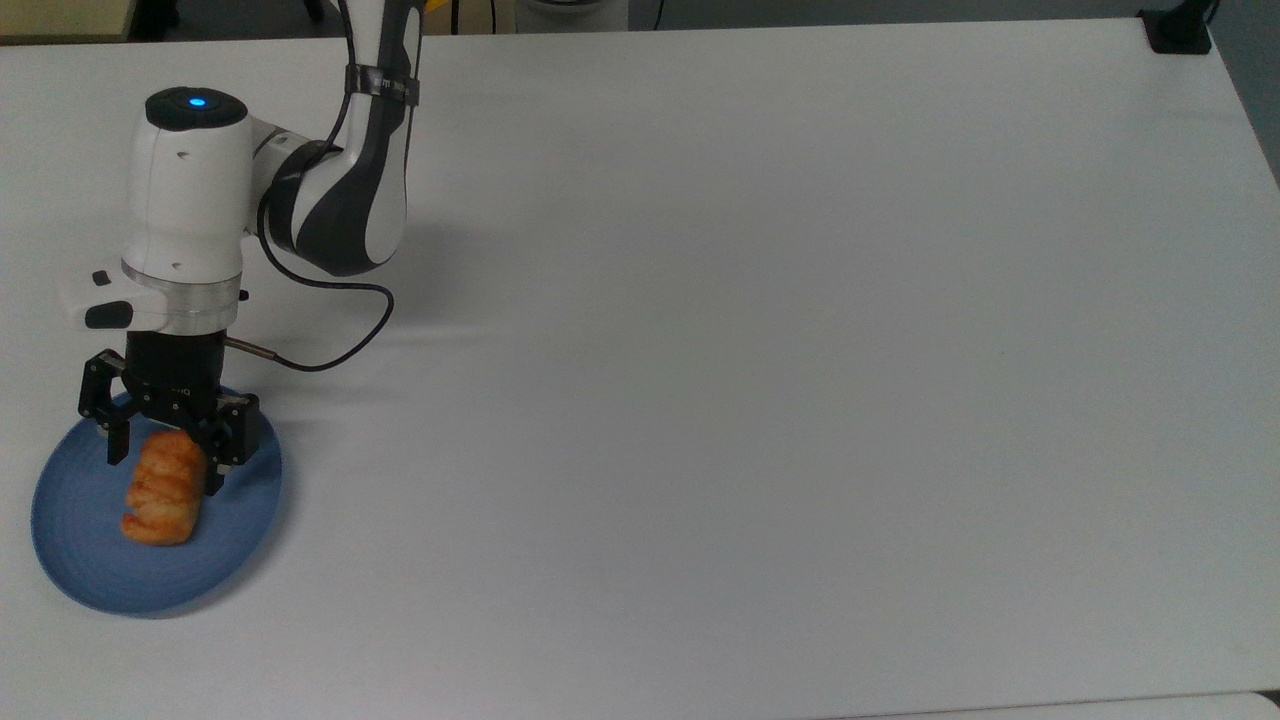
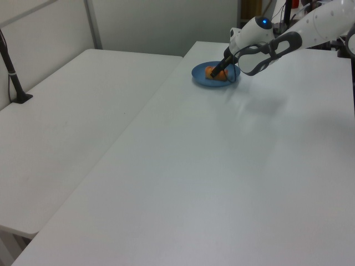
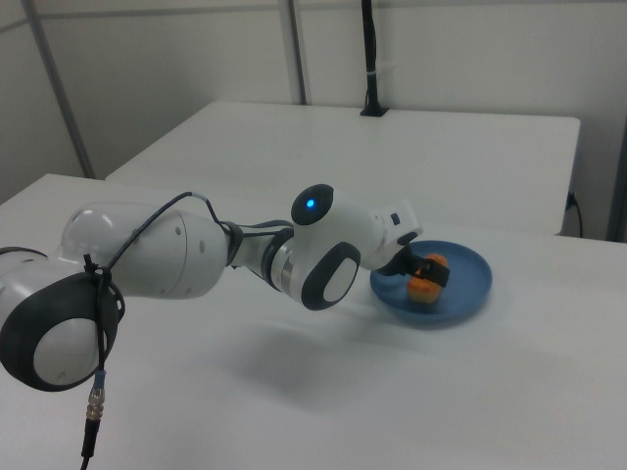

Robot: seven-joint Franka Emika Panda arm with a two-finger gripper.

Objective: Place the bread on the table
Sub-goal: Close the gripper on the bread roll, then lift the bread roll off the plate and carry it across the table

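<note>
Gripper [image 1: 163, 470]: black two-finger unit, pointing down over the far end of the bread [image 1: 165, 488]. Top view shows the fingers spread, one finger [image 1: 116, 440] at the roll's left flank as the top view shows it and the other [image 1: 214, 470] at its right flank; whether they touch the pastry cannot be told.

Bread: golden-orange ridged roll, lying on the blue plate [image 1: 80, 565], slightly toward the plate's upper half in the top view.

Blue plate: round, resting on the table [image 1: 760, 380] near the top view's lower left corner.

Arm [image 1: 335, 190]: white and dark grey, blue light on the wrist housing, black cable [image 1: 330, 345] looping beside it.

Left view: plate [image 2: 201, 79] and bread [image 2: 212, 71] sit at the far end of the table [image 2: 222, 183], with the gripper [image 2: 220, 70] covering part of the roll; a second white table [image 2: 72, 122] stands at the left view's left.

Right view: arm [image 3: 196, 255] enters from the right view's left; the gripper [image 3: 423, 273] straddles the bread [image 3: 424, 287] above the plate [image 3: 470, 294], with its dark finger across the roll's upper part.
</note>
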